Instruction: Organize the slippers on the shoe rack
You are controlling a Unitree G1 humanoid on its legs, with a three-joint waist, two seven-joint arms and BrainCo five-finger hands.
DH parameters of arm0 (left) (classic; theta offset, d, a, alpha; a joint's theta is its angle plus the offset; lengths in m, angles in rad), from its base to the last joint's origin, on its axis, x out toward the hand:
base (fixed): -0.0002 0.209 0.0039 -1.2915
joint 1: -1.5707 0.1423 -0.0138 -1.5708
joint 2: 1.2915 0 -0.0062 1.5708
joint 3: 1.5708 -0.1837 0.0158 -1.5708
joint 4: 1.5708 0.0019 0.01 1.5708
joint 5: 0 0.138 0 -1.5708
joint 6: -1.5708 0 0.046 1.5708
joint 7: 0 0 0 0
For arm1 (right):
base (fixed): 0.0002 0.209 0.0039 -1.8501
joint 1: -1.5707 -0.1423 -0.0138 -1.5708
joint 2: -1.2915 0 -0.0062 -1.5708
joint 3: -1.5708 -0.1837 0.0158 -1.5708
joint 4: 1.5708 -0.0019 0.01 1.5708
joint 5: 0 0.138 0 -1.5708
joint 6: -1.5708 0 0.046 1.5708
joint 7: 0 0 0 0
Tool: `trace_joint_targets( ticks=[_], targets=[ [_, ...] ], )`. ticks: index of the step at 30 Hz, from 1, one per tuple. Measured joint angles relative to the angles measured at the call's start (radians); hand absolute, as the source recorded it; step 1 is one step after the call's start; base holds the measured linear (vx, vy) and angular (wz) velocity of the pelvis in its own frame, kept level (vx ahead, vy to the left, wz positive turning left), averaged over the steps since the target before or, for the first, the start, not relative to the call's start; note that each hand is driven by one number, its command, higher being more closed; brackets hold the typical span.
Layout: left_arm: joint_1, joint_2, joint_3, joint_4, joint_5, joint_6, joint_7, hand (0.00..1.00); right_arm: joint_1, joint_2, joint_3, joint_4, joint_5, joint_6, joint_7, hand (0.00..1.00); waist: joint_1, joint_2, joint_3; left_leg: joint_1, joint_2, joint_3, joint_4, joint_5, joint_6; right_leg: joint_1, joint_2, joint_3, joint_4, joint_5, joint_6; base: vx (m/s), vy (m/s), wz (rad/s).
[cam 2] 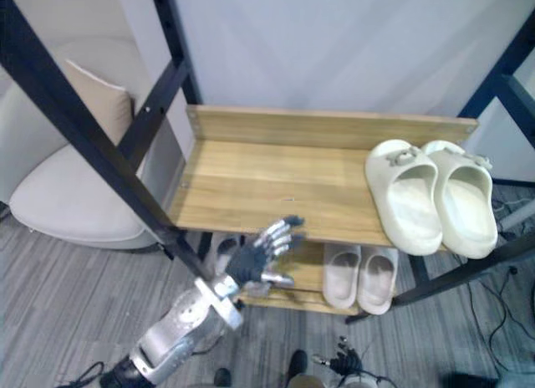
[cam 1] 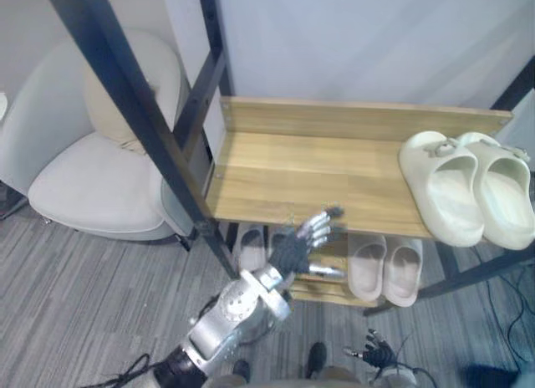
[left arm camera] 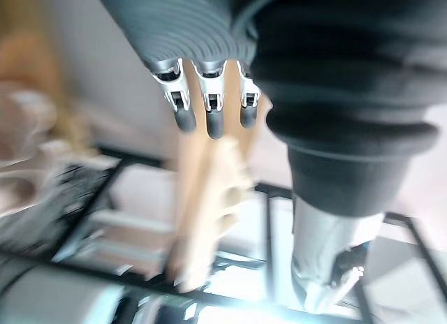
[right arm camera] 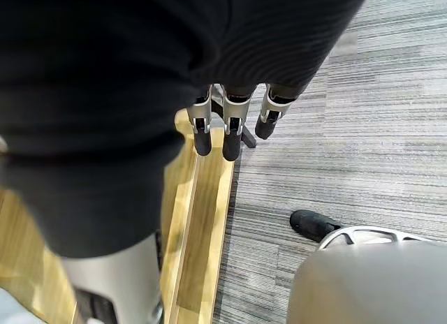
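L hand [cam 1: 292, 250], fingers [cam 1: 318, 229] spread, by shoe rack [cam 1: 284, 166]

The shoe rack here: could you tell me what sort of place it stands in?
Probably a home or office entry corner: a wooden shoe rack holding cream slippers, a white armchair beside it, grey striped flooring.

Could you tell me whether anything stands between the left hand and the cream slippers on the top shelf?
Nothing visible does: only bare top shelf lies between the open left hand and the cream slippers.

No readable text, labels or numbers, none on the cream slippers [cam 1: 443, 196], none on the shoe rack [cam 1: 318, 175]
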Motion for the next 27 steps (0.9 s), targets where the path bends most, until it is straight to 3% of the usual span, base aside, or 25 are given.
trace_joint_targets(
  ticks=[6,12,18,27],
  targets=[
    [0.095,0.038,-0.013,0.123,0.0,0.036,-0.037,0.0,-0.011,-0.008,0.012,0.016,-0.032,-0.001,-0.003,0.0,0.0,0.007,-0.013,-0.005,0.002,-0.001,0.006,0.0,0.0,-0.002,0.002,0.003,0.0,-0.002,0.002,0.0,0.0,0.0],
    [0.142,0.012,0.107,0.36,0.092,0.039,-0.028,0.0,-0.019,-0.005,0.034,0.042,-0.039,0.001,-0.02,0.0,0.01,-0.011,-0.033,0.001,0.003,0.012,0.007,-0.004,0.002,-0.002,0.005,0.018,0.0,-0.002,0.002,0.01,0.013,-0.06],
    [0.141,-0.052,0.306,0.688,0.255,0.038,0.061,0.0,-0.014,0.003,0.043,0.078,-0.038,0.005,-0.03,0.0,0.022,-0.033,-0.062,0.006,0.008,0.032,0.008,-0.018,0.003,-0.002,0.011,0.038,0.0,-0.005,0.005,0.03,0.017,-0.1],
    [0.145,-0.093,0.489,0.934,0.384,0.034,0.149,0.0,-0.024,0.026,0.002,0.126,-0.039,0.021,-0.043,0.0,0.036,-0.048,-0.071,0.023,0.006,0.055,0.002,-0.024,0.007,-0.001,0.012,0.065,0.0,-0.006,0.005,0.02,0.021,-0.08]
  ],
)
